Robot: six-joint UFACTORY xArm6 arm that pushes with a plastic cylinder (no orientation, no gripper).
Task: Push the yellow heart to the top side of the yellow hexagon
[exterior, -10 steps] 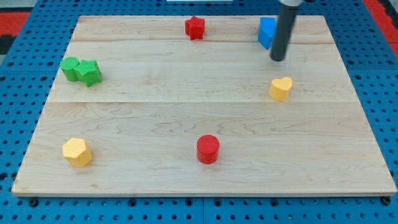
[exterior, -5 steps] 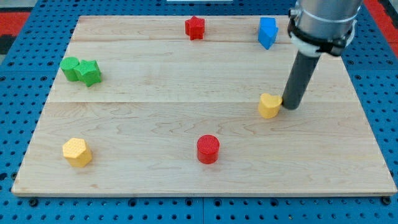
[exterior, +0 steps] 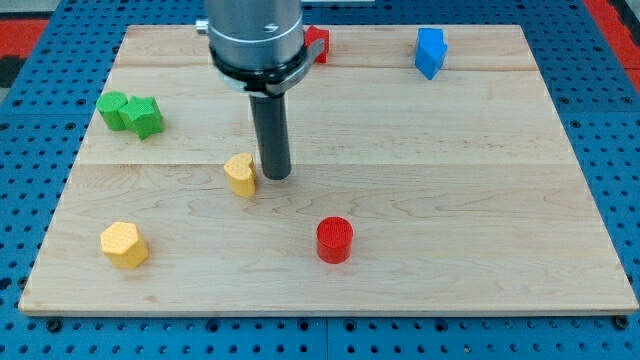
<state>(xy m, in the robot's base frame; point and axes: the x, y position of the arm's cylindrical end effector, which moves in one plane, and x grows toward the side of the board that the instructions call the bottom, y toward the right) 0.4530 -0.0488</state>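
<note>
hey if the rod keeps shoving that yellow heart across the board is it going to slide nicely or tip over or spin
The yellow heart looks squat and flat-bottomed, so it will probably slide rather than tip. The wooden board looks smooth, so little should snag it. My tip is just off its right side, and the heart's lobed outline means an off-centre push may well turn it.

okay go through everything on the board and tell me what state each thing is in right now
My tip: down on the wooden board, just off the yellow heart block's right side.
Yellow heart block: not touched by tip, up-right of hexagon.
Yellow hexagon block: untouched.
Red cylinder block: free.
Red star block: partly hidden.
Two blue blocks: touching.
Two green blocks: touching.
</note>
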